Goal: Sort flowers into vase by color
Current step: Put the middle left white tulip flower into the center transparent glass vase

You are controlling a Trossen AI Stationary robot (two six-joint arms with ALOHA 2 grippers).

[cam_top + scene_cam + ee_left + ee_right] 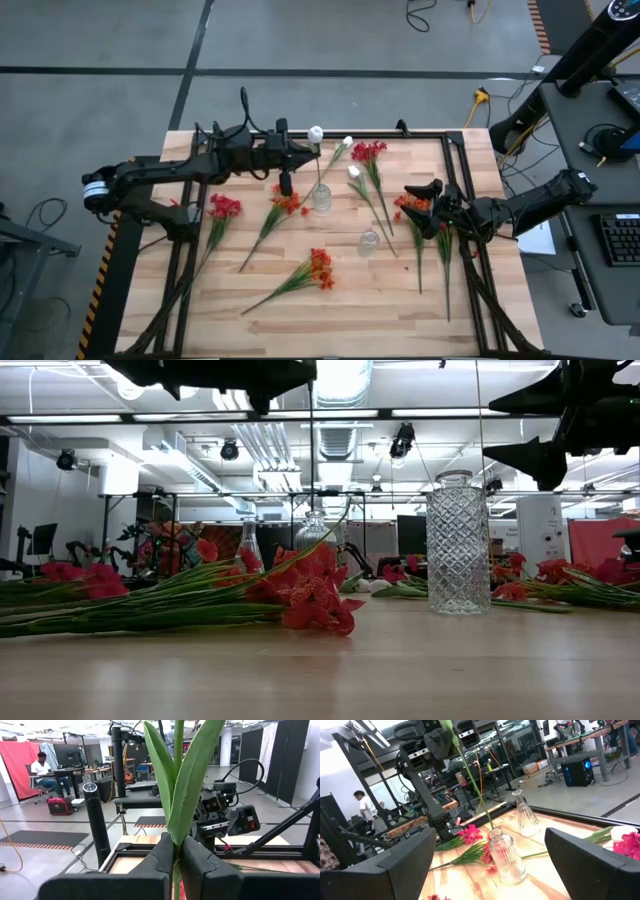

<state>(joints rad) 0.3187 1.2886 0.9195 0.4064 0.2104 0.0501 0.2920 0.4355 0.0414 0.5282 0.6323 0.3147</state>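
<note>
My left gripper (308, 152) is near the table's far edge, pointing level and shut on a white-budded flower. Its bud (316, 133) is on top and its leaves (180, 785) rise above the fingers. The thin stalk (472, 785) hangs down to the mouth of a ribbed glass vase (506, 856), also seen in the high view (321, 195). My right gripper (412, 207) hovers open at the table's right, over orange-red flowers (408, 203). Other red, orange-red and white flowers lie flat on the table. My left gripper pinches the white flower's stalk (176, 862) between its two fingers, right below where the leaves branch off. The fingers come in level from the table's left and lie across the upright stalk. The flower is lifted, and its lower end (492, 827) meets the vase's mouth.
A diamond-cut vase (369, 240) stands nearer the front, and another small vase (525, 815) stands farther back. Loose flowers lie at the left (222, 207), at the centre (288, 203), at the front (320, 268) and at the far right (368, 152). A person (42, 770) sits in the room beyond.
</note>
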